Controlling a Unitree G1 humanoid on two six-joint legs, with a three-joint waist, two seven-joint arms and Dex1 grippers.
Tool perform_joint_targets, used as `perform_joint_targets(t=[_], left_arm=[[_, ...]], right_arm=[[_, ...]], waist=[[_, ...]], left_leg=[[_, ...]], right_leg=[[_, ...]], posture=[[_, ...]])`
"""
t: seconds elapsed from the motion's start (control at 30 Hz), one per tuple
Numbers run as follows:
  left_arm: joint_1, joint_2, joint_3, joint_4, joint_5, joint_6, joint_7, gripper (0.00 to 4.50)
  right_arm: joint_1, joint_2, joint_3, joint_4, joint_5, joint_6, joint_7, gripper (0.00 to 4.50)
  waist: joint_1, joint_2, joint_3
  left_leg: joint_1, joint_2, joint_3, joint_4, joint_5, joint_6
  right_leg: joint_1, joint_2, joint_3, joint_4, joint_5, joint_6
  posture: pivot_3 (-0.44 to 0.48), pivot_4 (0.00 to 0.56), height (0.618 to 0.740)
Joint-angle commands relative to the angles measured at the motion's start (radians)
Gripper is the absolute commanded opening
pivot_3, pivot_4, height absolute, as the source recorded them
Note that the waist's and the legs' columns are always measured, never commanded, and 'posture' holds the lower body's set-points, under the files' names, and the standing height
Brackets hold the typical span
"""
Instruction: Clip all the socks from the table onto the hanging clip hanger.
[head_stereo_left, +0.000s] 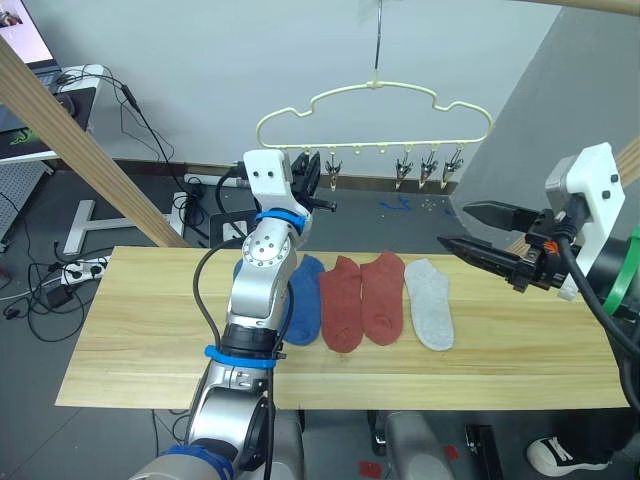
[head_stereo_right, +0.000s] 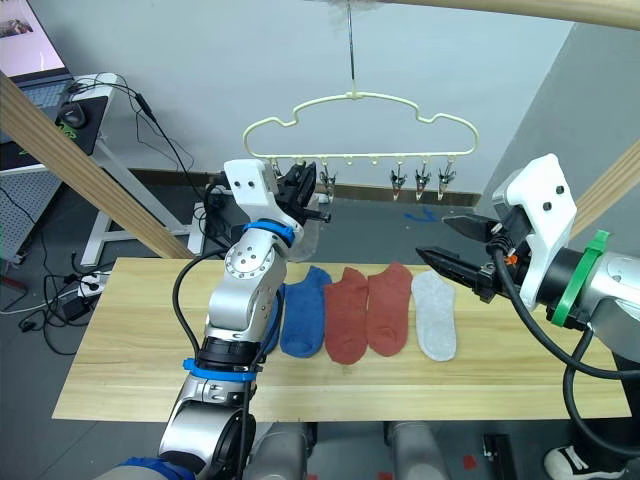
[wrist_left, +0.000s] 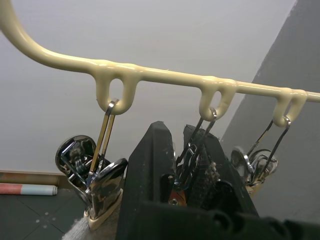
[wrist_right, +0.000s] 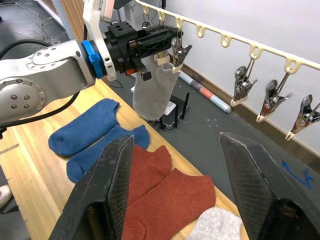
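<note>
Left arm: raised upright from the near left, forearm vertical, wrist bent toward the far side. Left gripper (head_stereo_left: 318, 187): fingers pinched together. Right arm: reaching in from the right, roughly level. Right gripper (head_stereo_left: 470, 228): fingers spread apart, pointing left.

Second blue sock (wrist_right: 82, 131) mostly hidden from our head views behind left arm. Hanging grey sock (wrist_right: 153, 93) likewise hidden there. We can't tell which clip (wrist_left: 192, 155) left gripper (wrist_left: 182, 165) grips.

Blue, brick-red, grey socks (head_stereo_left: 361, 300) (plain).
</note>
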Motion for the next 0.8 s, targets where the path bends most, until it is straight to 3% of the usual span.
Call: perform_joint_targets(t=[0.03, 0.13, 0.37, 0.47, 0.57, 0.8], left_arm=[[-0.019, 0.009, 0.011, -0.066, -0.032, 0.029, -0.018, 0.28], [-0.034, 0.017, 0.040, -0.102, -0.096, 0.125, -0.041, 0.28], [-0.104, 0.036, 0.155, -0.184, -0.375, 0.463, -0.104, 0.28], [-0.133, 0.044, 0.198, -0.185, -0.443, 0.537, -0.092, 0.28], [-0.145, 0.060, 0.210, -0.183, -0.464, 0.572, -0.082, 0.28], [-0.172, 0.085, 0.260, -0.186, -0.542, 0.690, -0.041, 0.28]], right_arm=[[0.007, -0.005, 0.007, -0.008, 0.008, -0.028, -0.015, 2.85], [0.034, 0.003, 0.059, -0.009, -0.030, -0.015, -0.033, 2.85], [0.080, 0.082, 0.270, 0.026, -0.254, 0.005, -0.090, 2.85], [0.098, 0.126, 0.330, 0.066, -0.339, 0.012, -0.098, 3.43], [0.103, 0.160, 0.372, 0.095, -0.429, 0.010, -0.093, 4.46], [0.081, 0.181, 0.528, 0.203, -0.706, -0.033, -0.018, 4.49]], waist=[[0.000, 0.000, 0.000], [0.000, 0.000, 0.000], [-0.001, 0.000, 0.000], [0.000, 0.000, 0.000], [-0.001, 0.000, 0.000], [0.000, 0.000, 0.000]], left_leg=[[0.000, 0.000, 0.000, 0.000, 0.000, 0.000], [0.000, 0.000, 0.000, 0.000, 0.000, 0.000], [0.000, 0.000, -0.001, 0.000, 0.000, 0.000], [0.000, 0.000, -0.001, 0.001, 0.000, 0.000], [0.000, 0.000, -0.001, 0.001, 0.000, 0.000], [0.000, 0.000, -0.001, 0.001, 0.000, 0.000]], right_leg=[[0.000, 0.000, 0.000, 0.000, 0.000, 0.000], [0.000, 0.000, 0.000, 0.000, 0.000, 0.000], [0.000, 0.000, 0.000, 0.000, 0.000, 0.000], [0.000, 0.000, -0.001, 0.000, 0.000, 0.000], [0.000, 0.000, -0.001, 0.000, 0.000, 0.000], [0.000, 0.000, -0.001, 0.000, 0.000, 0.000]], posture=[[-0.043, 0.323, 0.740], [-0.039, 0.323, 0.740], [-0.030, 0.317, 0.740], [-0.024, 0.317, 0.740], [-0.023, 0.313, 0.740], [-0.009, 0.306, 0.740]])
